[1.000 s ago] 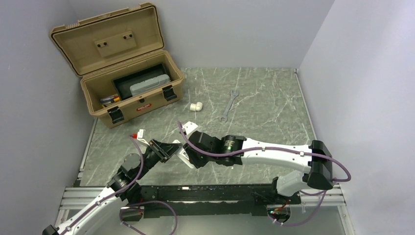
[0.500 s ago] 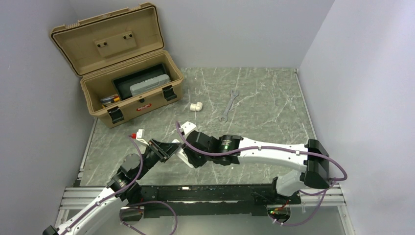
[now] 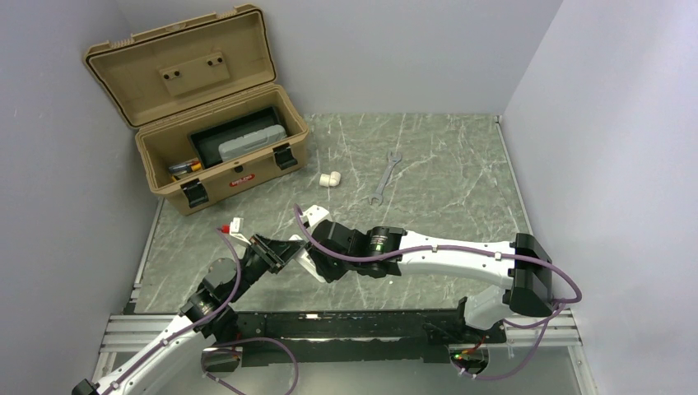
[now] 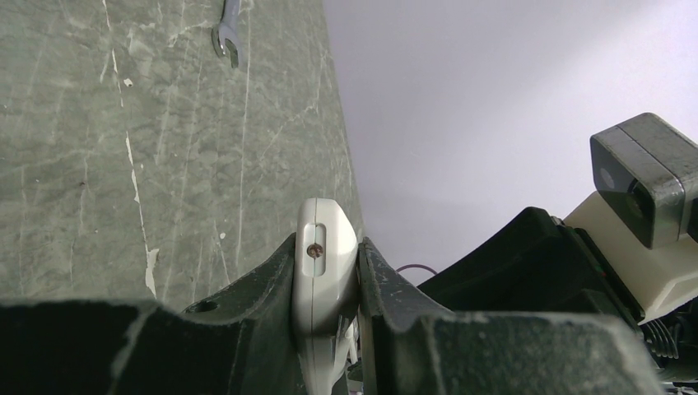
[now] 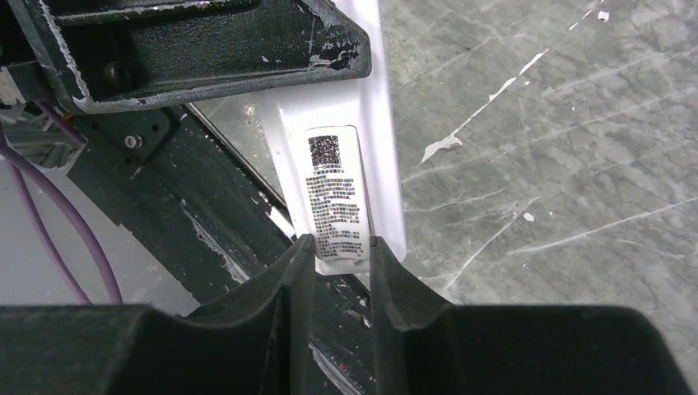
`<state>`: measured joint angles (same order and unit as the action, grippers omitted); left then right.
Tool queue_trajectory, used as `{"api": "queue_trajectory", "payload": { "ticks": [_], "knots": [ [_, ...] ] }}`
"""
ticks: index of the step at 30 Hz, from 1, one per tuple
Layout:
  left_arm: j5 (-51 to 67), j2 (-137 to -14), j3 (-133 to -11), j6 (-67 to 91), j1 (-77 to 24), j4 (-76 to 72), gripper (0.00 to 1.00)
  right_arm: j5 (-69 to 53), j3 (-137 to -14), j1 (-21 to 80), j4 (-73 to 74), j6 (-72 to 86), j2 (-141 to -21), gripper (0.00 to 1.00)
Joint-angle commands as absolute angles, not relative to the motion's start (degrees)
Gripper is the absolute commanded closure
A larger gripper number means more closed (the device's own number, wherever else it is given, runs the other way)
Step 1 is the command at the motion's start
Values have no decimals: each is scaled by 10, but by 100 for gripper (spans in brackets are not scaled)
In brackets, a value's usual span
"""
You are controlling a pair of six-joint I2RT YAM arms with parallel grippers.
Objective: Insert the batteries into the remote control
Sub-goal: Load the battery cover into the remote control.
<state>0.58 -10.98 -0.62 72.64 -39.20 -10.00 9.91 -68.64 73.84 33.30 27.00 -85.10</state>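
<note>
The white remote control (image 3: 310,265) hangs above the table's near edge between both arms. My left gripper (image 3: 292,247) is shut on it; in the left wrist view the remote (image 4: 325,280) sits end-on, clamped between the gripper's (image 4: 327,247) dark fingers. My right gripper (image 3: 318,267) meets it from the right. In the right wrist view its (image 5: 339,247) narrow jaws pinch the end of the labelled panel (image 5: 333,189) on the remote's back (image 5: 387,164).
An open tan toolbox (image 3: 222,177) with several items inside stands at the back left. A white pipe elbow (image 3: 331,178) and a silver wrench (image 3: 384,177) lie mid-table; the wrench (image 4: 228,33) also shows in the left wrist view. Walls close in on three sides.
The right arm's elbow has drifted slightly left. Both grippers and the remote stay where they were.
</note>
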Motion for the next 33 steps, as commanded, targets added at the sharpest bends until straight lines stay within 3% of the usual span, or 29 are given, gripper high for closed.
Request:
{"api": "queue_trajectory", "payload": {
  "ticks": [1, 14, 24, 33],
  "knots": [
    [7, -105, -14, 740, -394, -128, 100, 96, -711, 737, 309, 273, -845, 75],
    [8, -103, -10, 743, -394, -131, 100, 95, -711, 737, 304, 273, -839, 60],
    [8, -98, -9, 742, -394, -124, 100, 107, -714, 736, 312, 268, -833, 55],
    [6, -92, -7, 744, -394, -122, 100, 127, -692, 731, 280, 279, -781, 42]
  ]
}}
